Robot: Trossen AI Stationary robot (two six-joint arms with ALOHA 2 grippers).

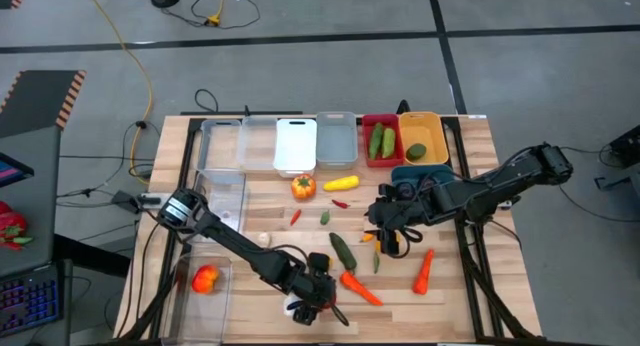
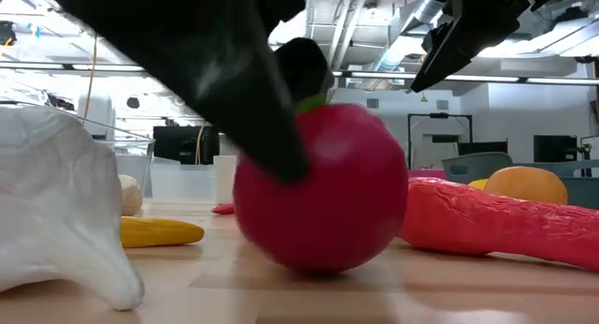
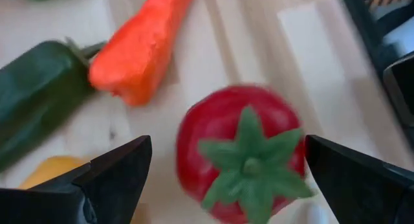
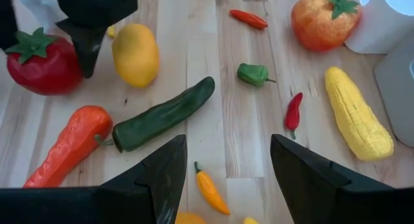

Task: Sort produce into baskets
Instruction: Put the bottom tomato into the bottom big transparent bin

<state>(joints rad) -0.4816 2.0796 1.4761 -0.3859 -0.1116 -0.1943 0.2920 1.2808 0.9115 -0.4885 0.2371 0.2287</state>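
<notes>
Tomato (image 3: 242, 153), red with a green calyx, lay on the table (image 1: 460, 286) near its front edge, between my left gripper's (image 3: 226, 179) widely spread fingers (image 3: 119, 169), not yet clasped. Beside it lay an orange carrot (image 3: 139, 49) and a dark green cucumber (image 3: 35, 94). My right gripper (image 4: 226, 179) hovered over mid-table, jaws partly apart and holding nothing, above a small orange chili (image 4: 210, 188). At the far edge stood the baskets: the red one (image 1: 380, 141) held two cucumbers, the orange-yellow one (image 1: 422, 138) a green piece
</notes>
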